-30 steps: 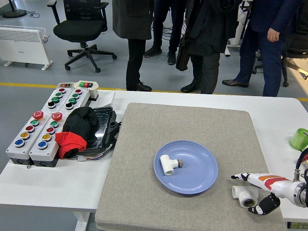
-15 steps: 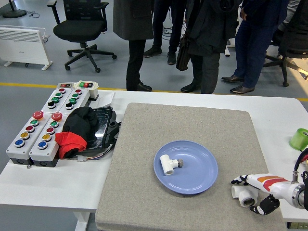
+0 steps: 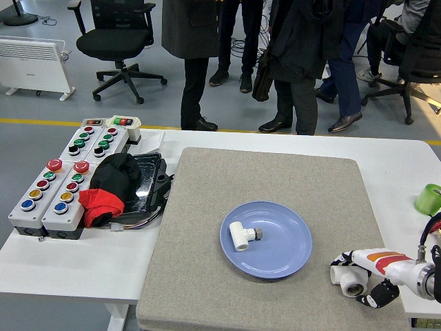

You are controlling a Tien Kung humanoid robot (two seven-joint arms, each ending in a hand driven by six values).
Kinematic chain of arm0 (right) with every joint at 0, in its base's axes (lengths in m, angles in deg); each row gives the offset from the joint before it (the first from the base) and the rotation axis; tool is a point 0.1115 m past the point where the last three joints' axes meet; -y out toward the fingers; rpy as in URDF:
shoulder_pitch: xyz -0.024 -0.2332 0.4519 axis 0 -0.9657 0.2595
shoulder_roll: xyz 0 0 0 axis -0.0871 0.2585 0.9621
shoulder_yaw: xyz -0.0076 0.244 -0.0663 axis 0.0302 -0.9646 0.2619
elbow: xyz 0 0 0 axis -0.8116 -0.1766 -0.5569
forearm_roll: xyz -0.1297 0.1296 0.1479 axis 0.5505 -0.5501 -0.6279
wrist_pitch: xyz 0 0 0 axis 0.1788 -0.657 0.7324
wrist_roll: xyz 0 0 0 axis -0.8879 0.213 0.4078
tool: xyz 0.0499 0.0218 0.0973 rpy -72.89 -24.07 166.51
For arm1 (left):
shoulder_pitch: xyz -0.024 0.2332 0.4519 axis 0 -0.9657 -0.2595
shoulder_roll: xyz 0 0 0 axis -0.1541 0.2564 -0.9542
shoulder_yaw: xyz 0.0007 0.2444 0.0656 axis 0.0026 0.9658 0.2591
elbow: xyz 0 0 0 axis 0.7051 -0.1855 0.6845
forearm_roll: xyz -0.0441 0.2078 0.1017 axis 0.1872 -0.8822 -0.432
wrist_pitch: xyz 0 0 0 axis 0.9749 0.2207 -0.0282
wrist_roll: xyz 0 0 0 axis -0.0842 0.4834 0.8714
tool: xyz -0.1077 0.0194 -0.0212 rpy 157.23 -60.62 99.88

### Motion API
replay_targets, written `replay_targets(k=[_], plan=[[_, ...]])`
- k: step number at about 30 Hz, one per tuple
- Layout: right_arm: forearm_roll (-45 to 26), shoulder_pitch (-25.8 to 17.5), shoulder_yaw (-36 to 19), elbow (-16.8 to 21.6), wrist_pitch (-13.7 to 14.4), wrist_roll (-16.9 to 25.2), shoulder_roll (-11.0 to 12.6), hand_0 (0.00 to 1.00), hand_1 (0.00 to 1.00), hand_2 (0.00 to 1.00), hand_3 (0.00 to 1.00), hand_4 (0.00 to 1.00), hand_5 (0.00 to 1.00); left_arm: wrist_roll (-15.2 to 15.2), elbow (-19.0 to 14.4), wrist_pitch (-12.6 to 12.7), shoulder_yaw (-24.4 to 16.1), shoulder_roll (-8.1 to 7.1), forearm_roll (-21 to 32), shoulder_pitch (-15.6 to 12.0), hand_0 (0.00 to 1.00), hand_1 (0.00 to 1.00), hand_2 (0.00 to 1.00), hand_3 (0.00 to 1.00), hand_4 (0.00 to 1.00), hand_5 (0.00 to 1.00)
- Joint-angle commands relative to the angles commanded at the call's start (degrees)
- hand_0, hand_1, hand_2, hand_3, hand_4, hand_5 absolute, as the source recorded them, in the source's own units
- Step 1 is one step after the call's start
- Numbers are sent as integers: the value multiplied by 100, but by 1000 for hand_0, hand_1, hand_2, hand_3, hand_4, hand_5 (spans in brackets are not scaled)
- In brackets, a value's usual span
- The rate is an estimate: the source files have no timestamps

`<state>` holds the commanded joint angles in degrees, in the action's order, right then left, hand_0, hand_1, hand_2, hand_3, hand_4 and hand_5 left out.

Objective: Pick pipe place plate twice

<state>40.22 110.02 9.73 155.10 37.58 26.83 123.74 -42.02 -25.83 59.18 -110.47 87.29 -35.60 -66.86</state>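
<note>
Head view: right hand (image 3: 363, 277) cupping pipe fitting (image 3: 349, 278).

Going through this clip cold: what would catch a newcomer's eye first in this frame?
Probably the round blue plate in the middle of the grey felt mat, with a white T-shaped pipe fitting already lying on it. Next, at the lower right, the robot's right hand closing around a second white pipe fitting on the mat. On the left sit grey push-button control boxes.
</note>
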Motion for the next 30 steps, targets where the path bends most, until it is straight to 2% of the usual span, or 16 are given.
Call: replay_targets(k=[8,9,23,30], plan=[[-94,-15,-55,-2,60,-4,-2,456,518,494,778,687,166,0,0,-1,-2,-1,-14,3,721,746,700,647,403,998],[-98,-16,-58,-2,63,-4,-3,437,492,473,762,672,162,0,0,-1,-2,-1,-15,3,721,747,700,648,403,998],[-315,-61,-293,51,132,11,-12,431,483,471,754,652,155,5,0,0,-10,7,-62,-28,722,748,700,649,402,998],[-384,189,-395,103,166,11,-179,430,483,471,757,642,149,9,0,-5,-14,6,-80,-41,722,748,701,649,402,998]])
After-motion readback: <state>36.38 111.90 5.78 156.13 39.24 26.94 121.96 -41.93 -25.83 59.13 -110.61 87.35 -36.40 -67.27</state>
